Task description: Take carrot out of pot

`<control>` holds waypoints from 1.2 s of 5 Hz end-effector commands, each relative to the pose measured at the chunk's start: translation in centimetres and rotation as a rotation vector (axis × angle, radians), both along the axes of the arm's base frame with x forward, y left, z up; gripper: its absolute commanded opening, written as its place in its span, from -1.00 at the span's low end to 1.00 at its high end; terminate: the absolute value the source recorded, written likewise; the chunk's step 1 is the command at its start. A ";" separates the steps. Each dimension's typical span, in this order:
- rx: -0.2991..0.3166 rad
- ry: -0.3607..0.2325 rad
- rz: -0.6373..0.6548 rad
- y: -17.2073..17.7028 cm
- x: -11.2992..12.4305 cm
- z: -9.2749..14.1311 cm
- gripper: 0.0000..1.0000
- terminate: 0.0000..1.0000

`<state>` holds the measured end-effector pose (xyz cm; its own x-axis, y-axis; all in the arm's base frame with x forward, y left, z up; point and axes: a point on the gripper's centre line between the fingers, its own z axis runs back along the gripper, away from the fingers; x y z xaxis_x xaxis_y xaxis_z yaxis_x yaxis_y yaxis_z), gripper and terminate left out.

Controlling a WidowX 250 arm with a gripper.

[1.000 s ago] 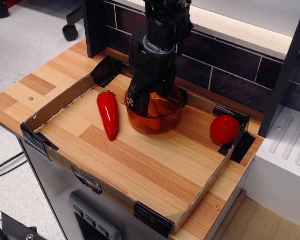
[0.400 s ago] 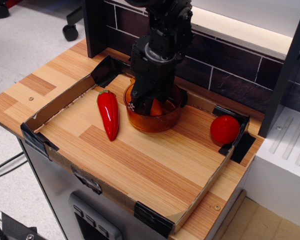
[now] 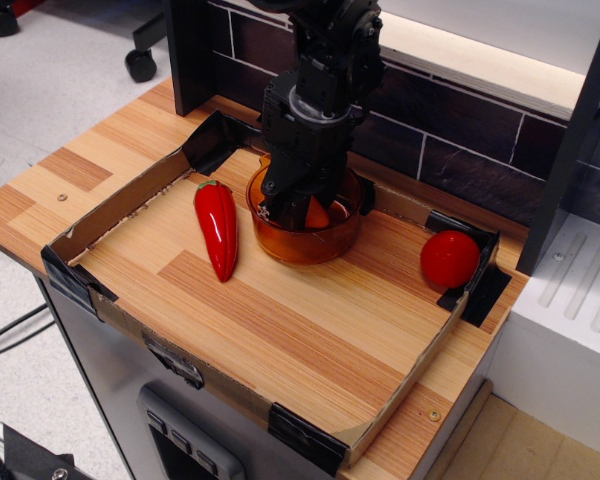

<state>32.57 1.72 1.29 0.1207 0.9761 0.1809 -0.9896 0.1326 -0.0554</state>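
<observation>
Observation.image, pincer (image 3: 298, 212) inside pot (image 3: 302, 244), carrot (image 3: 318, 214) mostly hidden, grip state unclear

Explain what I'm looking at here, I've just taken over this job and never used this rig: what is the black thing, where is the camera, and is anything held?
One camera looks down at an angle from the front. The black machine is a robot arm; its end effector reaches down into the round transparent amber plastic pot. A small orange plastic carrot shows between its fingers, but whether they grip it I cannot tell. The pot stands on a wooden table fenced by a low cardboard border. A long glossy red pepper lies left of the pot, a round red tomato in the right corner.
</observation>
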 end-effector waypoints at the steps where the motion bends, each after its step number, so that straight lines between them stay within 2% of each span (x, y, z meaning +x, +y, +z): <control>1: 0.018 -0.145 -0.048 0.3 0.0 5.5 -1.00 -1.00; 2: -0.022 -0.198 -0.068 -0.4 -0.9 8.3 -1.00 -1.00; 3: -0.085 -0.192 -0.209 -2.8 -4.7 9.4 -1.00 -1.00; 4: -0.084 -0.179 -0.310 -4.7 -7.8 8.7 -1.00 -1.00; 5: -0.077 -0.118 -0.361 -5.7 -9.2 6.9 -1.00 -1.00; 6: -0.056 -0.092 -0.360 -6.1 -9.0 4.4 -1.00 -1.00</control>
